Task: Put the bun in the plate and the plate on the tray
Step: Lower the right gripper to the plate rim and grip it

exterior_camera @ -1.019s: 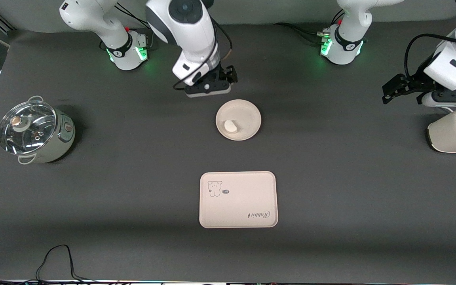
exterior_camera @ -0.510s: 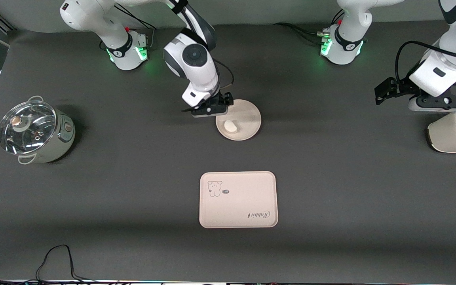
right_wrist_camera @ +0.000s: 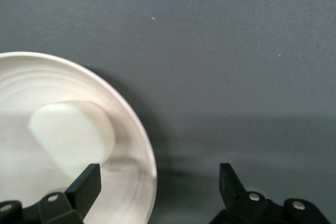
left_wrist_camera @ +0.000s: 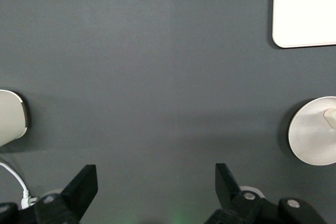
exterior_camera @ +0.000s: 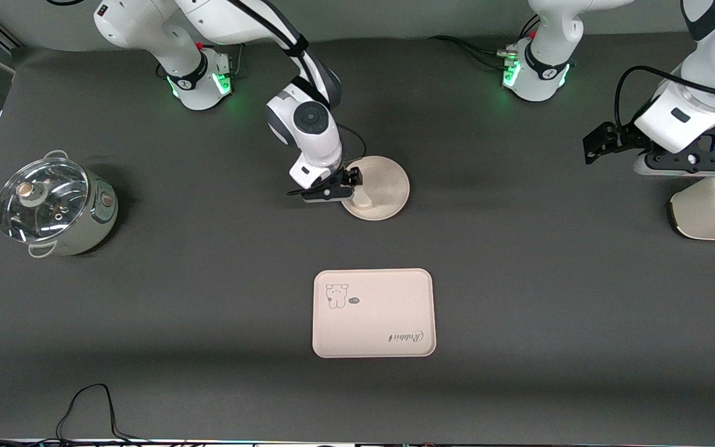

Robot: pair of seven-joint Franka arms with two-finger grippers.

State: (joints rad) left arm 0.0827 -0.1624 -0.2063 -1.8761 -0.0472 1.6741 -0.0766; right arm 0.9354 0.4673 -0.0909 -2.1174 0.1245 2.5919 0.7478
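Cream plate [exterior_camera: 382, 186] held the bun [right_wrist_camera: 71, 135]; I saw my right gripper [exterior_camera: 332, 189] straddling its rim, fingers wide, empty. Left gripper [exterior_camera: 606, 141] waited open above the bench [exterior_camera: 208, 310].

Robot lab: bolted arms, test tabletop [exterior_camera: 519, 279]

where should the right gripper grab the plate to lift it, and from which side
Grip the raised rim of the plate at its edge toward the right arm's end of the table. The open right gripper already straddles that rim in the right wrist view, one finger over the plate and the other over bare table. The plate is shallow, so only the rim gives purchase; keep clear of the bun lying just inside.
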